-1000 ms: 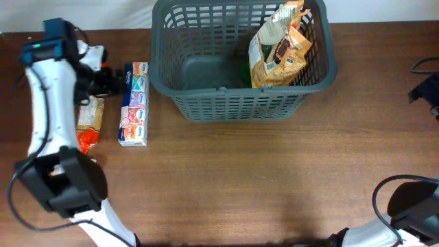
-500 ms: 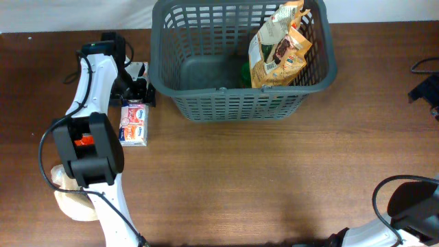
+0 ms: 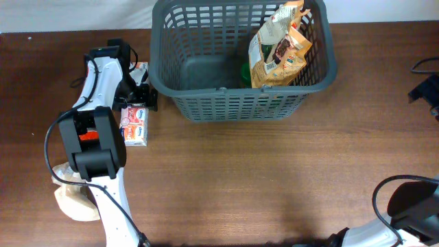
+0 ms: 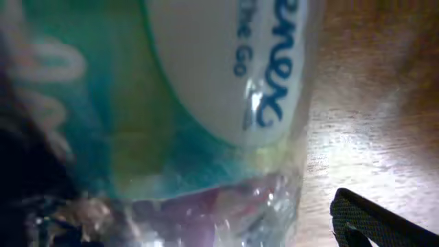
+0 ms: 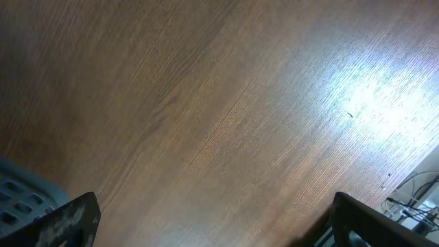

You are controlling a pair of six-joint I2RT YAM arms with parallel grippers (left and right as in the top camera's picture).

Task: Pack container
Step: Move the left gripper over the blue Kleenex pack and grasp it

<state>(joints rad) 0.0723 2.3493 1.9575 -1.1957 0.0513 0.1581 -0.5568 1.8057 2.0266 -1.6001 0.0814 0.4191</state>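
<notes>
Overhead and wrist views, near edge to far. Your right gripper (image 5: pixel 212 214) sits at the right edge, about halfway up, as it did a second ago. Its jaws are spread wide over the bare table (image 3: pixel 274 178) and hold nothing.

Your left arm (image 3: pixel 92 147) has swung rightward since the earlier frame, when it stood at the far left. It now lies just to the left of the tissue pack (image 3: pixel 134 125). Your left gripper (image 3: pixel 142 92) has come down at the pack's middle, just beside the basket (image 3: pixel 233 104). The jaws stand fully apart. In the wrist view the pack fills the space between them, and wood shows between it and the one visible finger (image 4: pixel 370 223), so nothing is clamped.

The basket is unmoved at the far centre. The snack bag (image 3: pixel 278 48) leans in its right end as before, with a small green item (image 3: pixel 245 72) beside it.
</notes>
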